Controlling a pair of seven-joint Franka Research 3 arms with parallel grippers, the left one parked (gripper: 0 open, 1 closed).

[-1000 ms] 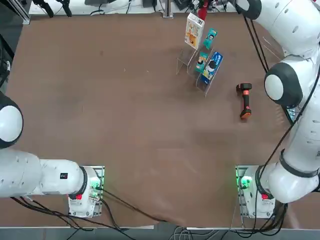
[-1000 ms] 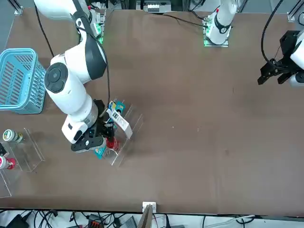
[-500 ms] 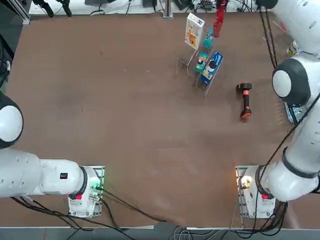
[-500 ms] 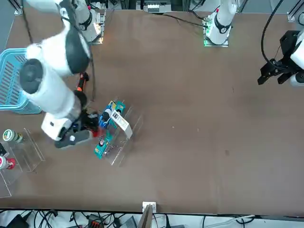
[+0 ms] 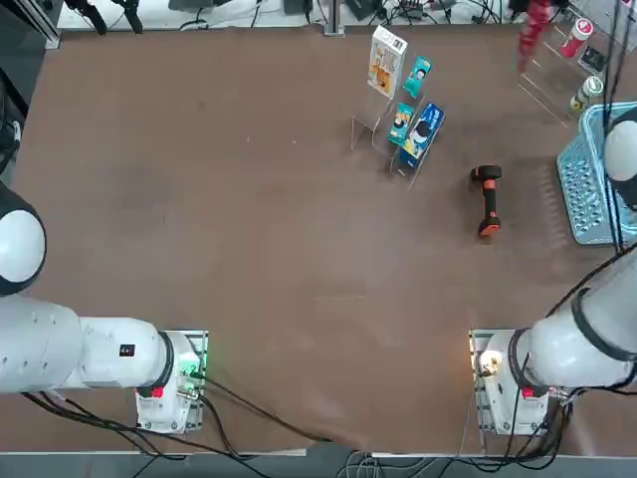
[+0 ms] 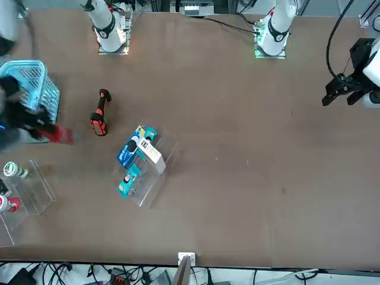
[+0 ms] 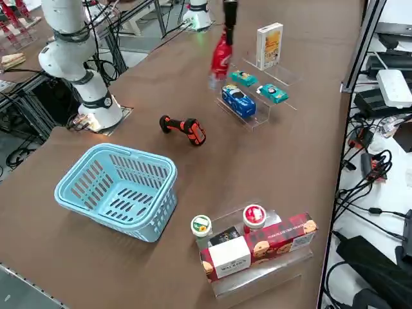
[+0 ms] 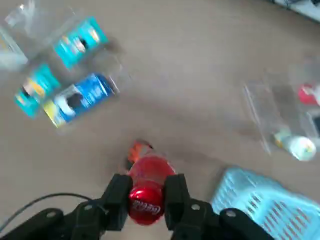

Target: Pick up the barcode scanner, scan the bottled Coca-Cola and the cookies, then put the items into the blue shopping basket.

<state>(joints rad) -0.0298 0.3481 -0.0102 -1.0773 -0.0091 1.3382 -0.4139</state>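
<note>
My right gripper (image 8: 145,189) is shut on the red cap of the bottled Coca-Cola (image 8: 148,177) and holds it in the air. The overhead view has the bottle (image 5: 534,22) as a red blur at the table's far right, near the blue shopping basket (image 5: 595,174). In the right side view the bottle (image 7: 221,56) hangs upright above the table. The barcode scanner (image 5: 487,199) lies flat on the table, apart from the gripper. The cookies (image 5: 386,60), a tall white carton, stand in the clear rack. The basket (image 7: 119,190) holds nothing.
A clear rack (image 5: 383,129) holds a blue packet (image 5: 423,129) and teal packets (image 5: 417,75). A second clear stand (image 7: 264,257) beside the basket carries a red-and-white capped container (image 7: 254,217), a green-topped can (image 7: 201,226) and a red biscuit box (image 7: 270,248).
The right arm has carried the bottle from beside the snack rack out to its right, toward the basket. The scanner and the cookies have not moved.
</note>
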